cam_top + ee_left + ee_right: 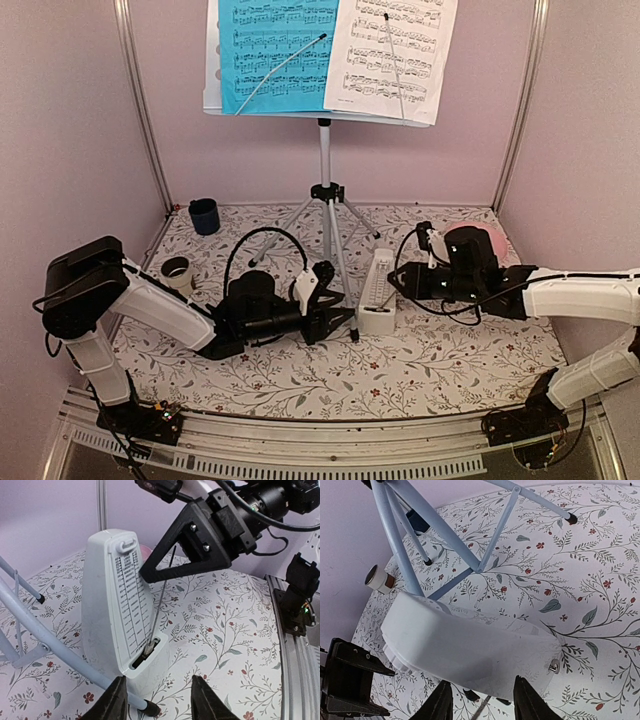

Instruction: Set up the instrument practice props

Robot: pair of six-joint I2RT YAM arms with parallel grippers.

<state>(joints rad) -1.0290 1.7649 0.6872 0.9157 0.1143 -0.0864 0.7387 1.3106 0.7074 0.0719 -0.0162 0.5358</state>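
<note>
Could bend the pendulum rod (162, 595) or tip the metronome (107, 605), swiping with right fingers (442, 705), gaping apart like left fingers (112, 705).

Your enclosure, item by item. Back wall (420, 160): plain pale lilac-pink, matte. Left wall (60, 120) and right wall (590, 150): same colour, closing the space on both sides. Left post (143, 110) and right post (522, 110): slim silver metal, one at each far corner, where the side walls meet the back wall. Table cloth (430, 370): white, printed with grey-green leafy sprigs and small red flowers, lying flat from the far wall to the near edge. Near rail (330, 440): ribbed silver metal running along the table's near edge. Light: soft and even, leaving you only faint shadows on the cloth.
</note>
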